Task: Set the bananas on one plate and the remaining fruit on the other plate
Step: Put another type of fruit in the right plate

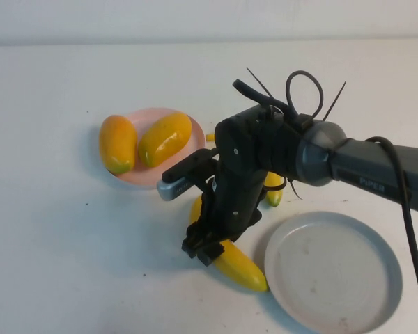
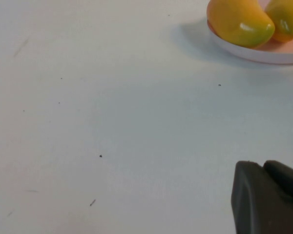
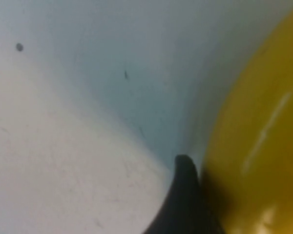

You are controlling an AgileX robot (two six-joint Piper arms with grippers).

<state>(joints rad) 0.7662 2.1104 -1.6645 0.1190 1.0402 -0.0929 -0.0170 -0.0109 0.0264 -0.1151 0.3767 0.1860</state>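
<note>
Two mangoes [image 1: 118, 142] [image 1: 164, 138] lie on the pale pink plate [image 1: 189, 122]; they also show in the left wrist view [image 2: 239, 22]. One banana [image 1: 240, 268] lies on the table left of the grey-blue plate [image 1: 333, 270], which holds nothing. A second banana [image 1: 273, 191] is mostly hidden behind my right arm. My right gripper [image 1: 202, 247] is down around the near banana's middle. In the right wrist view one finger [image 3: 183, 200] presses against that banana [image 3: 256, 146]. My left gripper [image 2: 263, 168] is shut and empty, above bare table short of the pink plate [image 2: 263, 53].
The white table [image 1: 56, 243] stretches bare to the left and front. My right arm [image 1: 362, 167] reaches in from the right, crossing above the grey-blue plate's far side. Cable ties [image 1: 303, 87] stick up from its wrist.
</note>
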